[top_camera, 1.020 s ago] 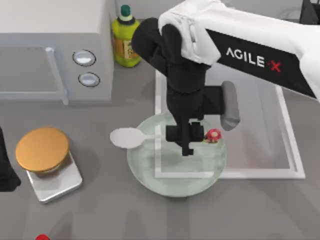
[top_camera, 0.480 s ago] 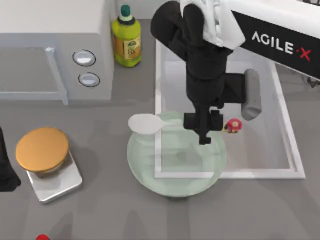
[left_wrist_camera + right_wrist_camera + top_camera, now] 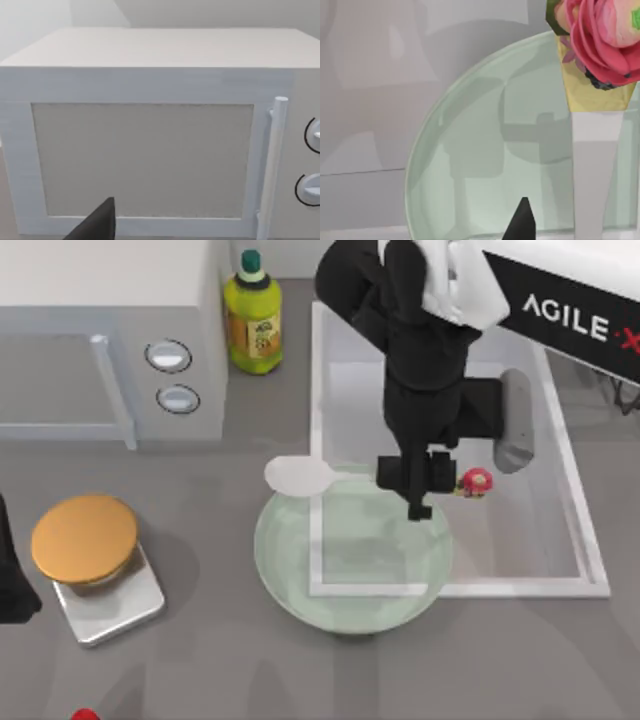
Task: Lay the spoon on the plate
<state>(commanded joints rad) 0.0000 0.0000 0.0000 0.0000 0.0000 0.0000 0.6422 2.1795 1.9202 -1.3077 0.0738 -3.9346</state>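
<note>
My right gripper (image 3: 419, 487) is shut on the thin handle of the white spoon (image 3: 298, 476) and holds it level over the far part of the pale green glass plate (image 3: 350, 585). The spoon's oval bowl hangs over the plate's far-left rim, and the red-pink knob (image 3: 476, 482) sticks out just past the plate's right side. In the right wrist view the knob (image 3: 605, 40) and pale handle (image 3: 595, 170) hang above the plate (image 3: 470, 150), with one dark fingertip (image 3: 520, 222) showing. My left arm (image 3: 10, 575) is parked at the table's left edge.
A grey microwave (image 3: 110, 340) stands at the back left with a yellow-green bottle (image 3: 252, 315) beside it. An orange disc on a steel square base (image 3: 85, 540) sits at the front left. A white-framed mat (image 3: 575, 540) lies under the plate's right part.
My right gripper has carried the spoon to the right and a little toward the back. The spoon's bowl went from left of the plate to over its far-left rim.
</note>
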